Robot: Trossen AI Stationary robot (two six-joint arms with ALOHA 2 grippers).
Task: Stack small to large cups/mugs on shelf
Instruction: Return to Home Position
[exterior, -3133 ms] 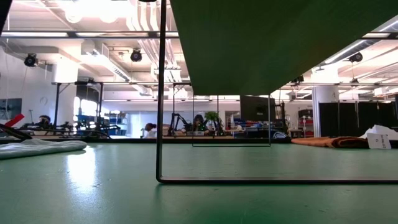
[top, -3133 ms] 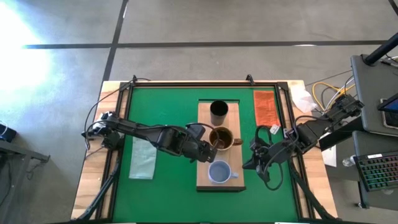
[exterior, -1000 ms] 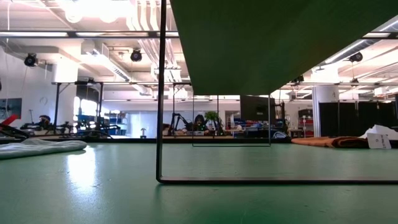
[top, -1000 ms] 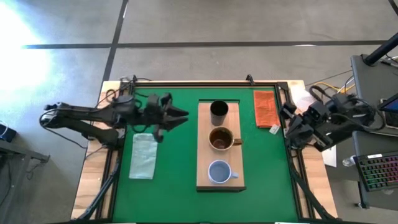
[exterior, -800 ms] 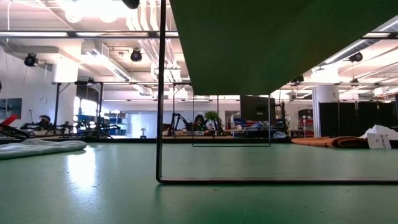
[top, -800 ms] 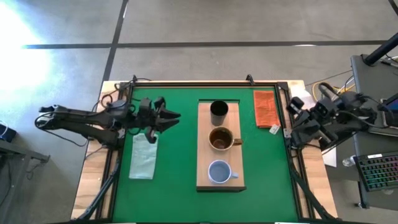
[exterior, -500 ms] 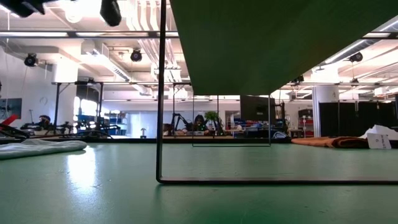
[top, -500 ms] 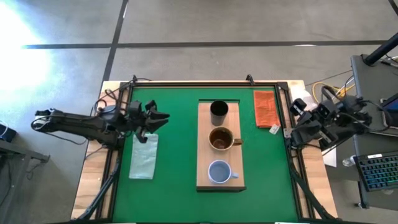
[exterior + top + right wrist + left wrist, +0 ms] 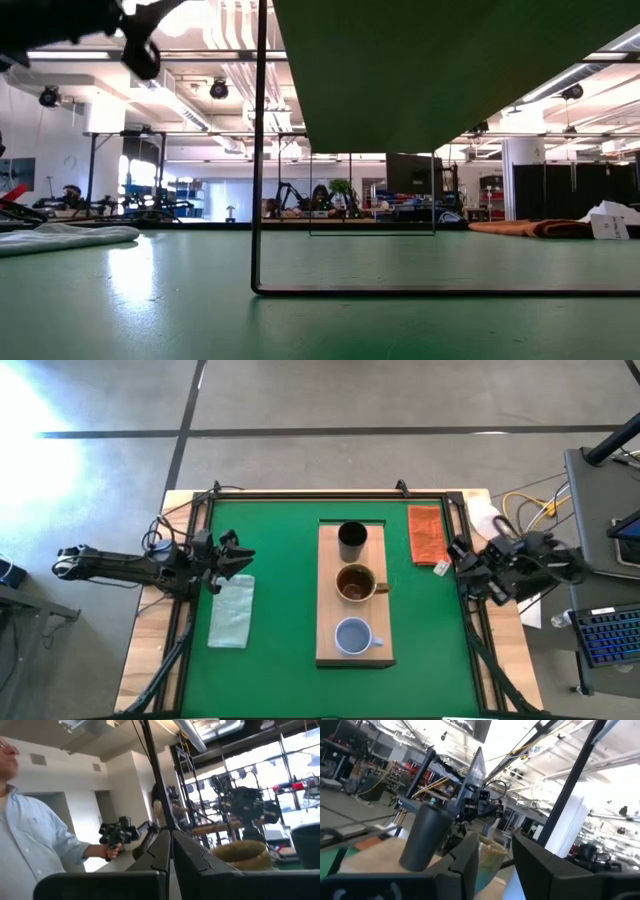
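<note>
The light-wood shelf [image 9: 330, 610] stood raised on thin wire legs in the middle of the green surface [image 9: 280, 660] and carried all three vessels in a single row. In the high view the black tumbler [image 9: 351, 540] stood nearest the picture's top, with the brown-olive mug [image 9: 355, 582] in the middle. The pale blue-white mug [image 9: 352, 635] stood nearest the bottom. All three were upright and apart from each other.

The left gripper [image 9: 243, 558] hung at the surface's left side, by one end of the pale green cloth [image 9: 230, 612]. Its fingers [image 9: 465, 865] were parted with nothing between them.

The right gripper [image 9: 457, 552] was at the right edge near the orange-red cloth [image 9: 426, 532], its fingers drawn almost together and holding nothing.

A person [image 9: 40, 845] in a pale blue shirt showed in the right wrist view, in the room beyond.
</note>
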